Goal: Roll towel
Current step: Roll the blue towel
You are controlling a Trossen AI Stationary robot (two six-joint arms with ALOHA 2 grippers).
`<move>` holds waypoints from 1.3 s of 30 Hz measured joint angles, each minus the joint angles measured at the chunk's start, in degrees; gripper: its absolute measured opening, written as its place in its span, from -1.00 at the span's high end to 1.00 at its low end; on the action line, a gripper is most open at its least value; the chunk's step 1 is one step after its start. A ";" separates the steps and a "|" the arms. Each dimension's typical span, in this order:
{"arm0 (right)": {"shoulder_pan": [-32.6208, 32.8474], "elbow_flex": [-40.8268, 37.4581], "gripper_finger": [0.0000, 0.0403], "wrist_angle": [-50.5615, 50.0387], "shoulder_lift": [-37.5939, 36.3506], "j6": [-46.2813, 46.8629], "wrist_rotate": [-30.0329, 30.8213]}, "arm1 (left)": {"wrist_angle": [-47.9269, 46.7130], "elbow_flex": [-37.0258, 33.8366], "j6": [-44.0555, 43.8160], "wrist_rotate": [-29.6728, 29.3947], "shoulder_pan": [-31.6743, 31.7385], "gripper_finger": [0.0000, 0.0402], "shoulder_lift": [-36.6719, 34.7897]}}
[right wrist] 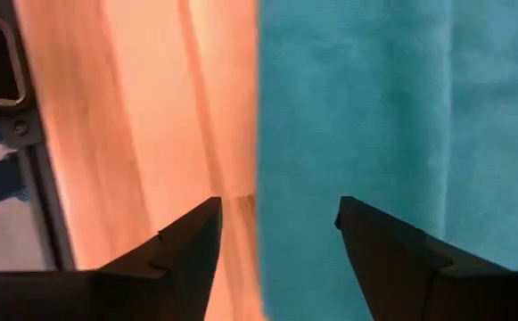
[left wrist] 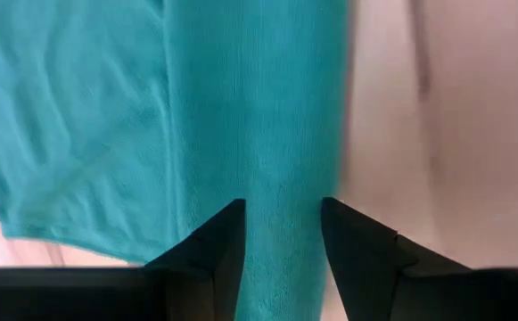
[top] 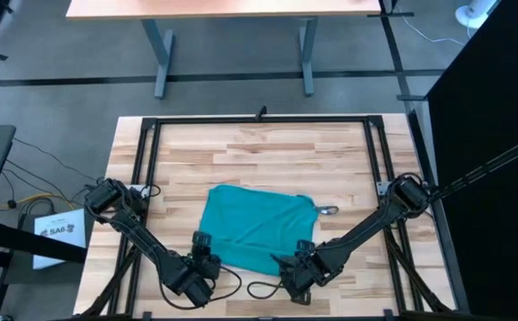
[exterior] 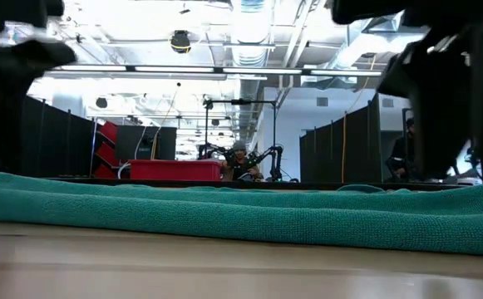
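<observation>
The teal towel (top: 257,227) lies flat in the middle of the wooden bench (top: 267,152), a bit toward the near edge. It looks like a rough rectangle with one folded strip along its side. In the low view the towel (exterior: 241,212) spreads across the whole bench as a low, soft band.

The left end effector (top: 207,260) sits at the near left corner of the towel. In the left wrist view, the left end effector (left wrist: 281,234) is spread apart, and the thick folded edge of the towel (left wrist: 241,116) runs between its two dark fingers (left wrist: 212,250).

The right end effector (top: 287,266) sits at the near right corner of the towel. In the right wrist view, the right end effector (right wrist: 276,234) is spread wide too. The straight edge of the towel (right wrist: 374,107) runs between its fingers (right wrist: 187,241), with bare wood on one side. It grips nothing.
</observation>
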 joint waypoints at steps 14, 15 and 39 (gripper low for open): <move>0.80 0.19 -0.10 0.02 4.54 1.28 -2.13 | 6.64 -3.14 1.07 -0.13 1.90 0.34 -0.08; 0.84 0.19 -0.10 0.01 4.55 1.37 -2.08 | 7.01 -3.34 1.24 -0.17 2.00 0.35 -0.11; 4.99 0.07 0.94 -3.09 4.71 3.88 -2.11 | 8.41 -4.12 -8.56 0.85 -1.01 0.98 0.09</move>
